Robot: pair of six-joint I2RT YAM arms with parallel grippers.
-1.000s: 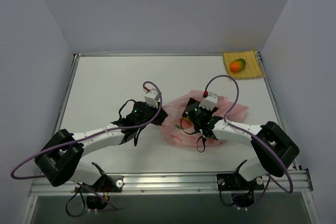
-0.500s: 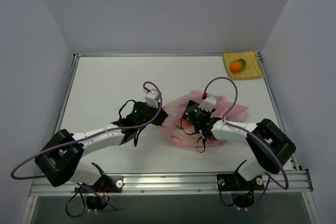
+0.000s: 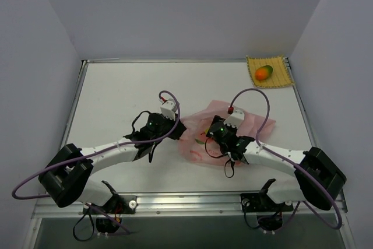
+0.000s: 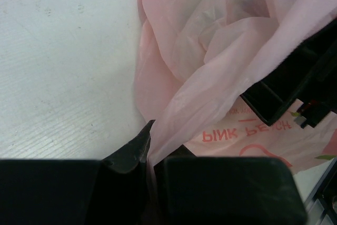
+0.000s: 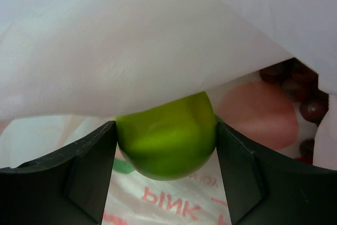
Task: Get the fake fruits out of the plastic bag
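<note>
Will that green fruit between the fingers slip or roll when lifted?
Probably slippery: the green fruit looks glossy and round, so it may squirt from the fingers. Likely rolls if dropped. The bag draped over it could drag.

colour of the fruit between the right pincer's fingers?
The round fruit is lime green; the right wrist view shows it best.

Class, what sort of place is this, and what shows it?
Probably a robot test cell: two arms on a rail, a white table between plain walls, and props: a plastic bag, a mango on a yellow mat.
</note>
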